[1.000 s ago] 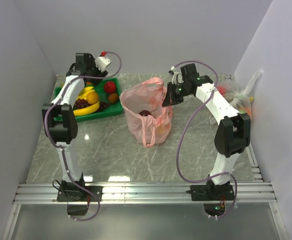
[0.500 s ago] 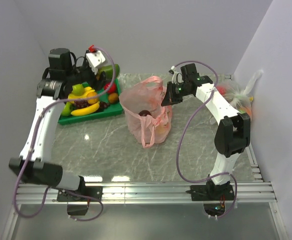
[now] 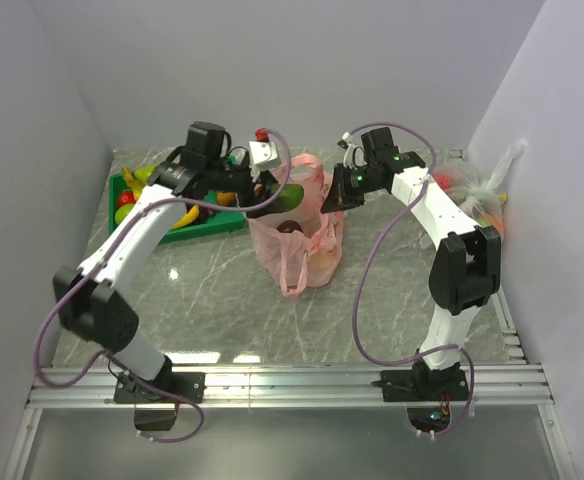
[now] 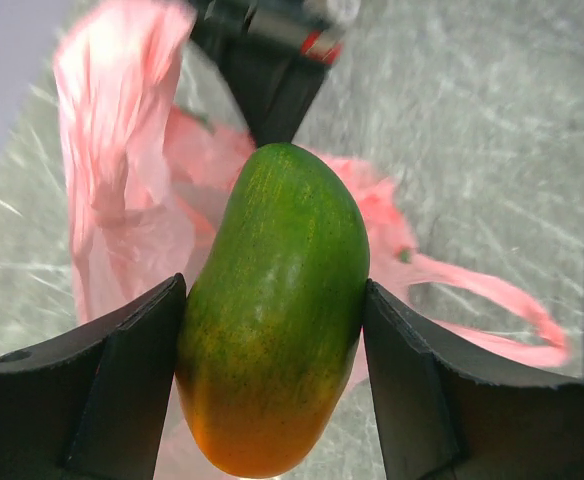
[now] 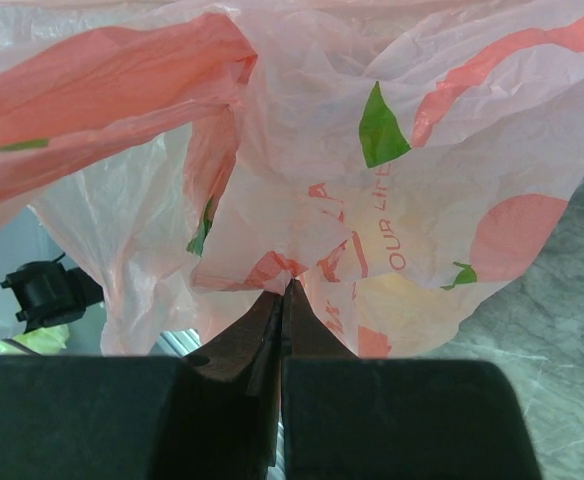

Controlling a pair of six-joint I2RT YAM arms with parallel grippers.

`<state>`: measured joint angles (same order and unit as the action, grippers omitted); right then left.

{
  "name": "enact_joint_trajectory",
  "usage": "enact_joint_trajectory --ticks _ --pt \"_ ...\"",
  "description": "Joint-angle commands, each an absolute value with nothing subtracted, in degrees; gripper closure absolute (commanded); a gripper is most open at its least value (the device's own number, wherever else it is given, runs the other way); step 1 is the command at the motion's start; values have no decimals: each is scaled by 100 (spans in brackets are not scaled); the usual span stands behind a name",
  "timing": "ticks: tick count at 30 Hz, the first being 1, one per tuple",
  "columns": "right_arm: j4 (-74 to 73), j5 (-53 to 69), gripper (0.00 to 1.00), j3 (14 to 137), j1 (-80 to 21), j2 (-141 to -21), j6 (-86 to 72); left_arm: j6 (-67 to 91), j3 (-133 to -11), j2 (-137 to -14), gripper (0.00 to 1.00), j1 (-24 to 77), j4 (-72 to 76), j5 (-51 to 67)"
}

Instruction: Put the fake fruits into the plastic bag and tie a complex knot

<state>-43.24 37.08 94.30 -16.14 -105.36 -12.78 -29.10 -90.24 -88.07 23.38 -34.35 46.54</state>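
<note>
The pink plastic bag [image 3: 297, 235] stands open in the middle of the table, with a dark red fruit [image 3: 289, 226] inside. My left gripper [image 3: 284, 196] is shut on a green mango with an orange tip [image 4: 272, 310] and holds it over the bag's open mouth [image 4: 122, 180]. My right gripper [image 3: 332, 200] is shut on the bag's right rim [image 5: 287, 270] and holds it up. Other fake fruits, a yellow banana [image 3: 184, 215] and a red fruit [image 3: 125, 198], lie in the green tray [image 3: 212, 226] at the back left.
A clear bag with a white tufted top [image 3: 487, 190] lies at the back right against the wall. One pink handle loop [image 3: 294, 270] hangs down the bag's front. White walls close in the table on three sides.
My left arm has swung from the green tray to the right, carrying the green mango to above the bag's mouth. The right gripper has kept its hold on the bag's rim.
</note>
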Motion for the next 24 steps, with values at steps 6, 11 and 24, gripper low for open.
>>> enact_joint_trajectory --ticks 6,11,24 --pt "-4359 3823 100 9457 -1582 -10309 -1266 -3102 -9966 -9922 23 2610 -3401 4061" --pt "-4359 3850 100 9448 -1582 -10318 -1292 -2770 -9888 -9695 1 2602 -3217 3824" --pt "-4298 3858 100 9281 -1512 -10309 -1310 -518 -8366 -8478 10 678 -1967 3499"
